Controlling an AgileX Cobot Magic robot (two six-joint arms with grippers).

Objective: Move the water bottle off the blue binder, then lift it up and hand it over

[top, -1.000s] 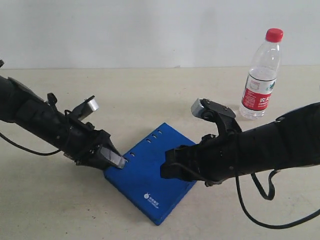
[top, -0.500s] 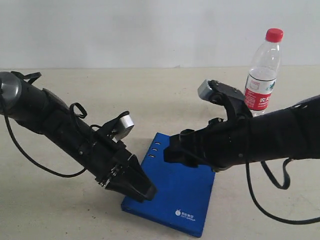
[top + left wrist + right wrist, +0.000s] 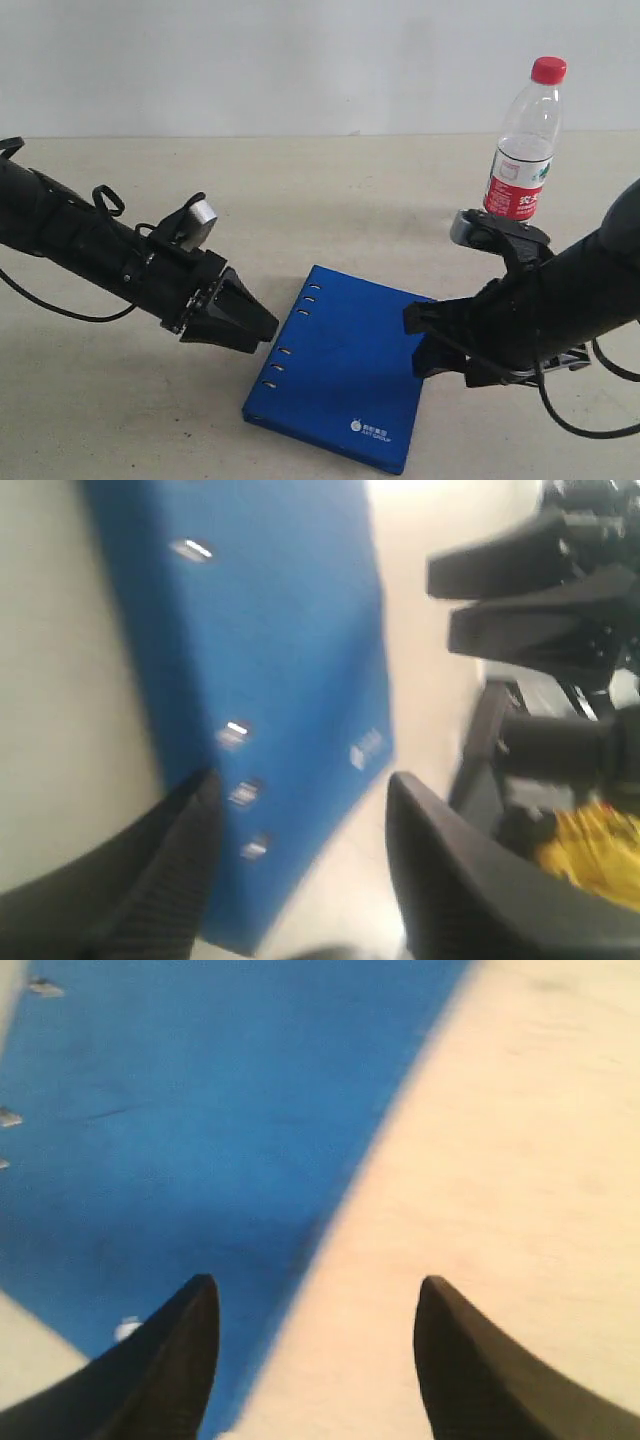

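Water bottle (image 3: 522, 150): upright on the table (image 3: 300, 190), red cap on, at the far right behind the right arm. It is off the blue binder (image 3: 345, 375) and well apart from it.

Blue binder: flat on the table between the two arms, slot holes along the edge facing the left arm, small white logo near the close corner.

Left gripper (image 3: 268, 328): jaws spread, nothing held. Tips sit just beside the slotted edge; contact cannot be told. Its wrist view is blurred and shows both fingers (image 3: 180, 850) parted over the binder (image 3: 260, 630).

Right gripper (image 3: 418, 342): jaws spread, nothing held, at the binder's opposite edge. In its wrist view the gripper (image 3: 318, 1282) straddles that edge, with binder (image 3: 200, 1110) under one finger and table under the other.
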